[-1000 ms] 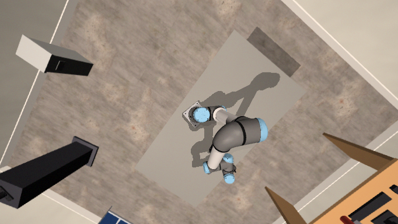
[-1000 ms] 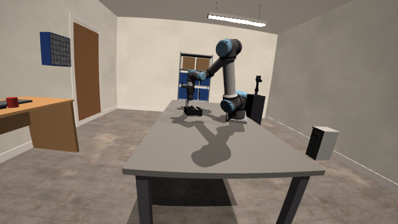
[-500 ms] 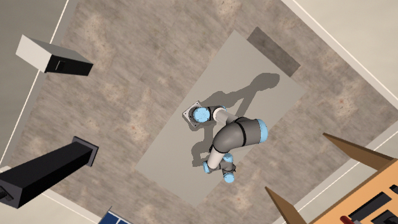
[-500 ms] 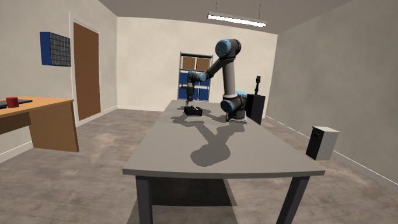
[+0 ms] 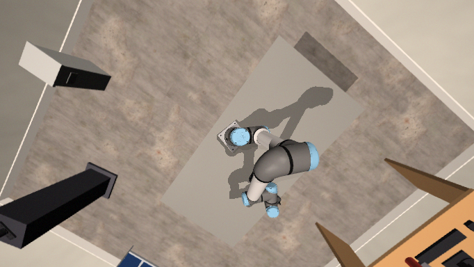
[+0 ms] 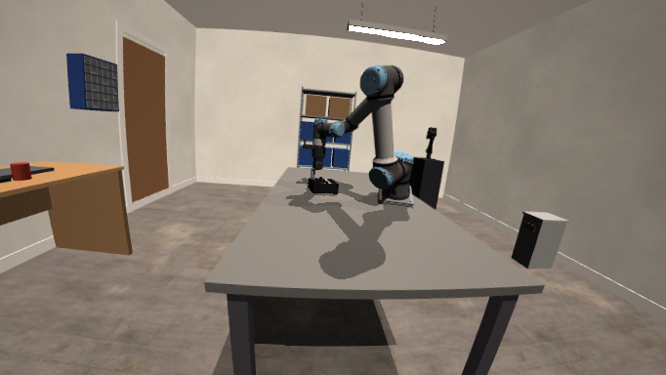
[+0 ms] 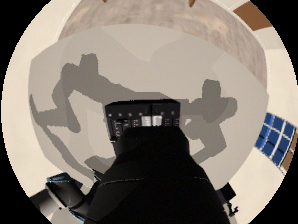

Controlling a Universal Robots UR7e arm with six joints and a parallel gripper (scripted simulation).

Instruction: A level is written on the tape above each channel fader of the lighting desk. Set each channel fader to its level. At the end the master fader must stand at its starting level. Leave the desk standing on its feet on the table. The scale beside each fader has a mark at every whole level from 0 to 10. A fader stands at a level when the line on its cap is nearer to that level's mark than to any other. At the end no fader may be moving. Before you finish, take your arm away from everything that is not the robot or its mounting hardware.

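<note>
Closed on nothing: tool (image 6: 312, 177) at the lighting desk (image 6: 323, 187) (image 7: 142, 104). Desk upright on the surface (image 6: 371, 234) (image 5: 278, 69) (image 7: 150, 42). Fader levels unreadable, completed settings impossible to tell; arm withdrawal still left.
</note>
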